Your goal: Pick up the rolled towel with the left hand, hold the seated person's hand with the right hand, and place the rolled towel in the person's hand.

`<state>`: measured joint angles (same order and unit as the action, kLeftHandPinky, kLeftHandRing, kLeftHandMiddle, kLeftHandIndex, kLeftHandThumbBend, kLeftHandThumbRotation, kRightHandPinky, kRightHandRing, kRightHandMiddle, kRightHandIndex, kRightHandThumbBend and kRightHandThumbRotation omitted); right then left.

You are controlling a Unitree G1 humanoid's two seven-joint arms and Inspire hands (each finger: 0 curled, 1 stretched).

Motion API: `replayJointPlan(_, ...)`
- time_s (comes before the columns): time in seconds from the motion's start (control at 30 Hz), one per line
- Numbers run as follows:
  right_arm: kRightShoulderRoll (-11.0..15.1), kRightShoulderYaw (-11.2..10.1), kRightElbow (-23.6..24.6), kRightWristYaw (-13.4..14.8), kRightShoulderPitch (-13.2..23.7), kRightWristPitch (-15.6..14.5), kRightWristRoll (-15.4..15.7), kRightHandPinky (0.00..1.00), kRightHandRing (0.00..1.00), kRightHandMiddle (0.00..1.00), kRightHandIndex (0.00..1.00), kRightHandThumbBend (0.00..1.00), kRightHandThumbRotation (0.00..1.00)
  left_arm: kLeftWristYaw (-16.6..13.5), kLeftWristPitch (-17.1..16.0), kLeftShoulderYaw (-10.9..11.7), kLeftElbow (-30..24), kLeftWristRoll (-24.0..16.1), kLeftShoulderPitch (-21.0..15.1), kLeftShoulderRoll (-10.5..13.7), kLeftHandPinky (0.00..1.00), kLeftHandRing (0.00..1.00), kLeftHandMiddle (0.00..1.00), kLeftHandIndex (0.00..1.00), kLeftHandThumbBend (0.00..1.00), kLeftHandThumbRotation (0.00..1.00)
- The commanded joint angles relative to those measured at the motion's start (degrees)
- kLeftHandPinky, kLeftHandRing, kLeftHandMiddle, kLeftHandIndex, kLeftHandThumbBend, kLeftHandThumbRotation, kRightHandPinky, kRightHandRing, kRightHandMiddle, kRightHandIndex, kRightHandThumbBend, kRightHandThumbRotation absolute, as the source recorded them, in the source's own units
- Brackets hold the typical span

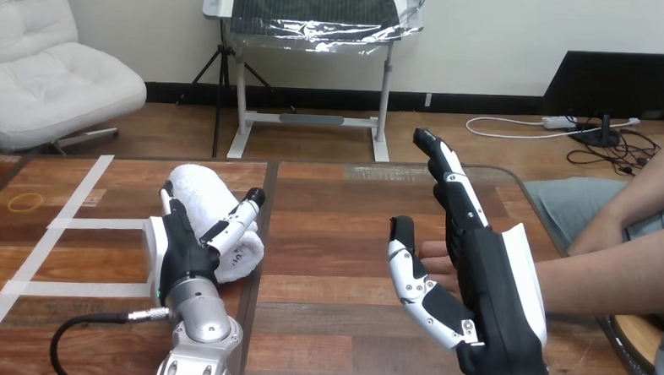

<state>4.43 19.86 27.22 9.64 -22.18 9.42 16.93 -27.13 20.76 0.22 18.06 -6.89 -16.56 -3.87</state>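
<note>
The white rolled towel (207, 196) lies on the table at the left, at a slant. My left hand (180, 253) is on its near end, with the thumb across its right side and fingers along its left side, still open. My right hand (495, 288) stands edge-up at the right, fingers straight and pointing away, thumb spread out to the left. The person's hand (436, 255) reaches in from the right behind my palm. Its fingertips show in the gap between my thumb and fingers, and my fingers are not curled round it.
The person's forearm (612, 272) crosses the table's right edge (537, 215), and their other hand (595, 239) rests off the table beyond it. White tape lines (73, 223) and a yellow rubber band (28, 200) mark the left part of the table.
</note>
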Motion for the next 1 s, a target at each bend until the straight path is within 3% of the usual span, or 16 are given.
replayJointPlan(0.0,-2.22,-0.24,2.23,0.03,2.46,0.28,0.49,1.0,1.0,1.0,0.95,0.0,0.0,-0.66,-0.37,-0.56,0.44,-0.69,-4.24,-2.55,1.0,1.0,1.0,1.0,0.76,0.36)
replayJointPlan(0.5,-2.11,-0.41,2.15,0.15,2.54,0.27,1.15,1.0,1.0,1.0,0.95,0.0,0.0,-0.74,-0.11,0.16,1.06,0.17,-4.76,-2.69,1.0,1.0,1.0,1.0,0.7,0.24)
replayJointPlan(0.97,-2.17,-0.58,2.42,0.04,2.44,-0.12,1.49,1.0,1.0,1.0,0.95,0.0,0.0,-0.76,1.44,-0.03,1.57,-0.24,-5.31,-2.26,1.0,1.0,1.0,1.0,0.68,0.21)
